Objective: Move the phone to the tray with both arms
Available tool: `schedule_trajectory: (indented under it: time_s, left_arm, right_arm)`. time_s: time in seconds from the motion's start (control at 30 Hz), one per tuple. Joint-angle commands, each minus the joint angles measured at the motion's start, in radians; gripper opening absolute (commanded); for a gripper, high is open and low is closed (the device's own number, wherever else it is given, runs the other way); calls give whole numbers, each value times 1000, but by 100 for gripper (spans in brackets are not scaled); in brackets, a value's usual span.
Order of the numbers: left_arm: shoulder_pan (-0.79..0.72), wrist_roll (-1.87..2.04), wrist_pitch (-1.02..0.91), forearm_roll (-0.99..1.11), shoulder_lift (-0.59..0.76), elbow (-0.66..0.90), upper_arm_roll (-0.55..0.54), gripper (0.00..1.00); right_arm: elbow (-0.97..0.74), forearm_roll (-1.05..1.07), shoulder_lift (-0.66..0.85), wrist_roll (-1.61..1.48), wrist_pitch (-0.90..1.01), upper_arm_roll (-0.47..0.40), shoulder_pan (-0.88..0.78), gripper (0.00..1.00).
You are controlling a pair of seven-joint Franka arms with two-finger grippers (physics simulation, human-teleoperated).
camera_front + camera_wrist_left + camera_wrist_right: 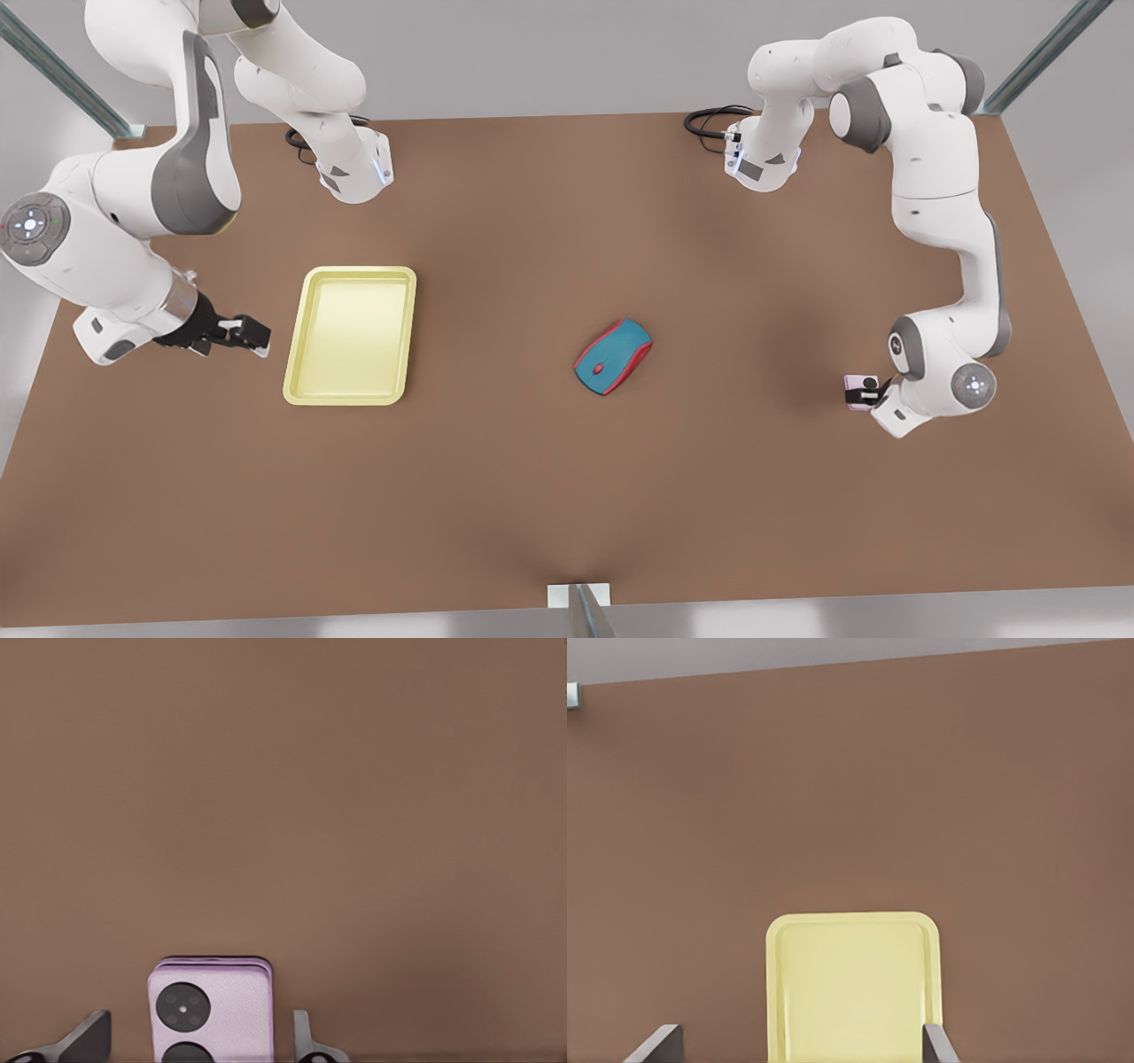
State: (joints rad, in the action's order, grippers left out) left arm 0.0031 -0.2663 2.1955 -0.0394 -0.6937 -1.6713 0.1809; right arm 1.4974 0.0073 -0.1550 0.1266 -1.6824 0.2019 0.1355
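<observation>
Sits at the front view's right side of the brown tabletop [532, 496]: the phone [856, 391], small and pale pink, well apart from the tray [350, 336] at the front view's left. Framed in the left wrist view between two dark fingers [89, 1036] spread apart, with a clear gap on each side, so the left end effector [873, 396] is open around it and not clamped. Shows its back face there [213, 1010], two round black lenses stacked along one edge, one lens cut by the picture's border; squarish, so no clear long axis can be told. Lies flat, long axis running from the tabletop's far edge toward the near one in the front view: the pale yellow tray, with rounded corners and raised rim. Hangs just beside the tray's outer long side, pointing toward it: the right end effector [246, 336], fingers [656, 1043] wide apart in the right wrist view, the tray [852, 988] between them farther off. Rests between tray and phone, nearer the middle, angled on the tabletop: a teal-and-red computer mouse [612, 355].
</observation>
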Motion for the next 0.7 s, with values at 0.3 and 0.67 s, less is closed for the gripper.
schedule_trajectory:
  time_s: [0.3,0.67]
  left_arm:
    - [0,-105,133,-1,-44,-22,0,100]
    - [8,-103,139,-2,-21,-73,0,100]
  right_arm:
    - [3,0,6,10,-3,1,1,100]
    - [6,0,3,11,-10,1,-1,100]
